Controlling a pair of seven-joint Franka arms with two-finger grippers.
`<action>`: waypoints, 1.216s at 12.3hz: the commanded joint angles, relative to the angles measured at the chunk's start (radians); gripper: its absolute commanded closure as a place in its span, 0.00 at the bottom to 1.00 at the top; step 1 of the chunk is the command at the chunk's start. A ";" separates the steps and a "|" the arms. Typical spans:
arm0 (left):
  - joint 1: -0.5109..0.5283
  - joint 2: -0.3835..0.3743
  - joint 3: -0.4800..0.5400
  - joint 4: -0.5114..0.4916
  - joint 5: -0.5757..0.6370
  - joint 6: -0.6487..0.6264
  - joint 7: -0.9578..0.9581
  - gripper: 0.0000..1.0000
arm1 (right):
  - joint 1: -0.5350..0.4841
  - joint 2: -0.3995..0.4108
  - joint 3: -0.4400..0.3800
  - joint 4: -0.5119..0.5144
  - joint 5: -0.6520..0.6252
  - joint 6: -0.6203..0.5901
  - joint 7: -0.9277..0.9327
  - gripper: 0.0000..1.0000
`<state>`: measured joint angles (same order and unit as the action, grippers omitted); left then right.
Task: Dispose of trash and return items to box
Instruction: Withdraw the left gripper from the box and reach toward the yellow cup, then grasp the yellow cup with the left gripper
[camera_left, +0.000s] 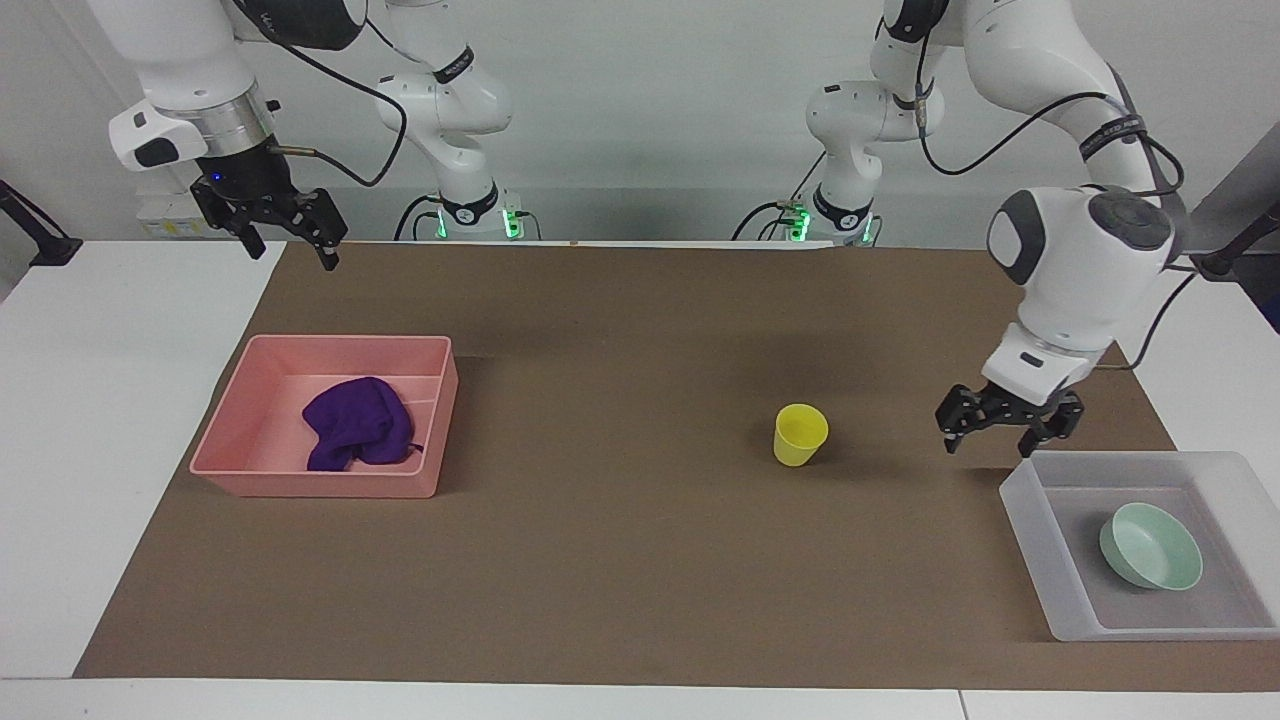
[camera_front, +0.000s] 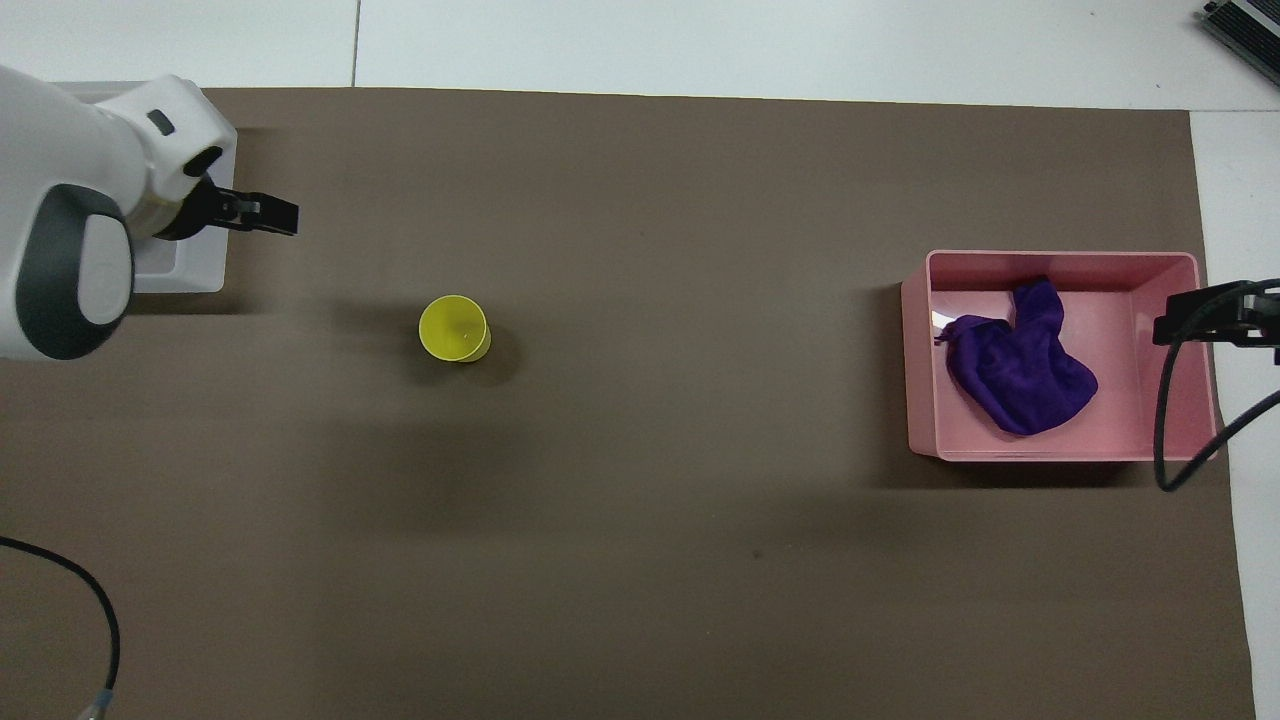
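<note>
One cup (camera_left: 800, 434), one bowl (camera_left: 1150, 545), one rag (camera_left: 358, 422)

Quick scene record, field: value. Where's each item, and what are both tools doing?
rag: in pink tray
bowl: in white box, upright
cup: upright on mat, between tray and box, not boxed yet
left tool: open, empty, raised over mat between box and cup
right tool: open, empty, raised, waiting over the pink tray
</note>
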<state>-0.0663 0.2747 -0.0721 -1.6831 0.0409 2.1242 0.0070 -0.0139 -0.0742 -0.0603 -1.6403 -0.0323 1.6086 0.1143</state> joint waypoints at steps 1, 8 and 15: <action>-0.082 -0.083 0.015 -0.171 0.010 0.074 -0.077 0.00 | -0.009 -0.018 0.004 -0.018 0.005 -0.012 -0.018 0.00; -0.217 -0.104 0.014 -0.395 0.008 0.293 -0.183 0.00 | -0.009 -0.018 0.004 -0.018 0.003 -0.012 -0.019 0.00; -0.230 -0.117 0.014 -0.405 0.008 0.315 -0.205 1.00 | -0.009 -0.018 0.004 -0.018 0.003 -0.012 -0.019 0.00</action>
<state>-0.2816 0.1943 -0.0730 -2.0691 0.0409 2.4345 -0.1756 -0.0139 -0.0745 -0.0603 -1.6410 -0.0323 1.6075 0.1143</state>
